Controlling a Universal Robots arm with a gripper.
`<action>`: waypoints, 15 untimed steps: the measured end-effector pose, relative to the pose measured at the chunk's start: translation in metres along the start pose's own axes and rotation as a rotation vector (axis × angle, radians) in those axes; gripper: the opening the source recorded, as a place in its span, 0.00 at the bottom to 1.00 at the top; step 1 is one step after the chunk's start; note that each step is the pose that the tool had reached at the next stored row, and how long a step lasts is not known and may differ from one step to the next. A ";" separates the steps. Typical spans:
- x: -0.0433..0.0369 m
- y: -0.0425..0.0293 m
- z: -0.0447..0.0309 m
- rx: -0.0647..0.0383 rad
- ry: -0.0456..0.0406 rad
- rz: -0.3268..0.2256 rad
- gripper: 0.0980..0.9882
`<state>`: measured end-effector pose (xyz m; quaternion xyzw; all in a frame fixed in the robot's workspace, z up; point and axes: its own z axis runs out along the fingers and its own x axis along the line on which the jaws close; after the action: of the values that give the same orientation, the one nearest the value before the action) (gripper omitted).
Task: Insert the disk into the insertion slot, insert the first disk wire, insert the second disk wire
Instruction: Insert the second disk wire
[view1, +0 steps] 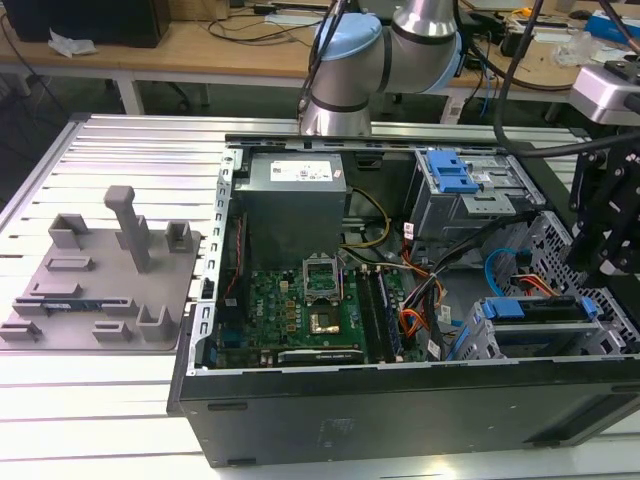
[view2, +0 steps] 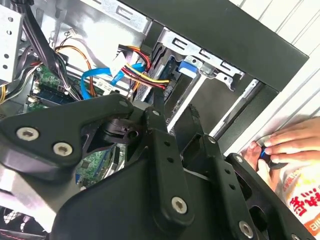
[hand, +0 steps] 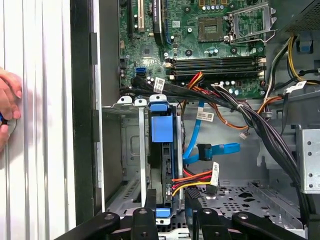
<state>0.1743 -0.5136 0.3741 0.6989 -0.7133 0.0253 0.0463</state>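
Disk: the disk (hand: 161, 129), in its bright blue carrier, stands on edge inside the insertion slot (hand: 127, 150), between the cage's grey walls. It looks seated or nearly so, though its depth cannot be told.
Gripper: the gripper (hand: 169, 222) hangs directly over the insertion slot, in line with the disk's end. It is part open; whether it is clamping the carrier cannot be told.
Blue data wire: the blue data wire (hand: 216, 149) lies just beside the insertion slot, its plug free and apart from the disk.
Power wire: the power wire (hand: 192, 181), of red, yellow and black strands, runs up to the side of the insertion slot. Whether its plug is home cannot be told.
Cable bundle: the black cable bundle (hand: 260, 130) crosses the case beyond both wires, farther from the insertion slot.
Motherboard: the motherboard (hand: 200, 45) lies well apart from the insertion slot, past the bundle.
Hand: a person's hand (view2: 287, 145) rests on the table (hand: 40, 150), outside the case wall nearest the insertion slot.
Risk, snagging: the loose wires crowd the insertion slot, so the gripper's linkage could probably catch one and drag it.
Risk, seating: a carrier tilted in the insertion slot would likely jam against the cage walls.
Risk, plugs: a plug offered askew to the disk could bend its contacts.
Risk, bystander: the hand lies close enough to the insertion slot to be struck by a wide arm swing.
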 end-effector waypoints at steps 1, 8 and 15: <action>-0.0046 0.0001 -0.0005 -0.004 0.0031 0.000 0.30; -0.0444 0.0102 -0.0035 -0.020 0.0763 0.001 0.30; -0.0547 0.0264 -0.0004 -0.012 0.1678 -0.010 0.30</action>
<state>0.1490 -0.4587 0.3697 0.6976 -0.7035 0.0794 0.1100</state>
